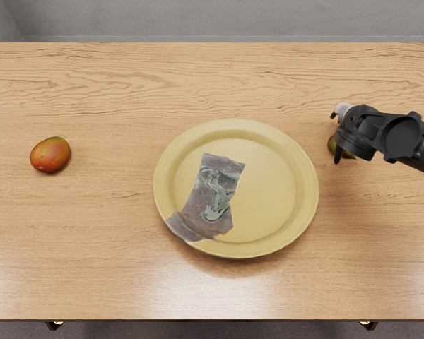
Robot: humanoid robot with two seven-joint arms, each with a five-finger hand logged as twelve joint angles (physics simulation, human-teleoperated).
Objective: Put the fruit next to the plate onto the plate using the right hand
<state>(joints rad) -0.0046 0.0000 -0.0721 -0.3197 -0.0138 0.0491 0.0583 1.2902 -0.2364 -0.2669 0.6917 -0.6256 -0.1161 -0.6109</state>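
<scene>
A yellow plate (297, 152) with a grey marbled patch on it lies in the middle of the wooden table. Just off its right rim sits a small greenish fruit (333, 145), mostly hidden under my right hand (352, 135). The dark hand comes in from the right edge and hovers right over that fruit; whether it touches or holds it is hidden. A red-orange mango (50, 154) lies far to the left of the plate, apart from it. The left arm does not show.
The wooden table (212, 78) stretches wide behind and in front of the plate. Its front edge runs along the bottom of the view.
</scene>
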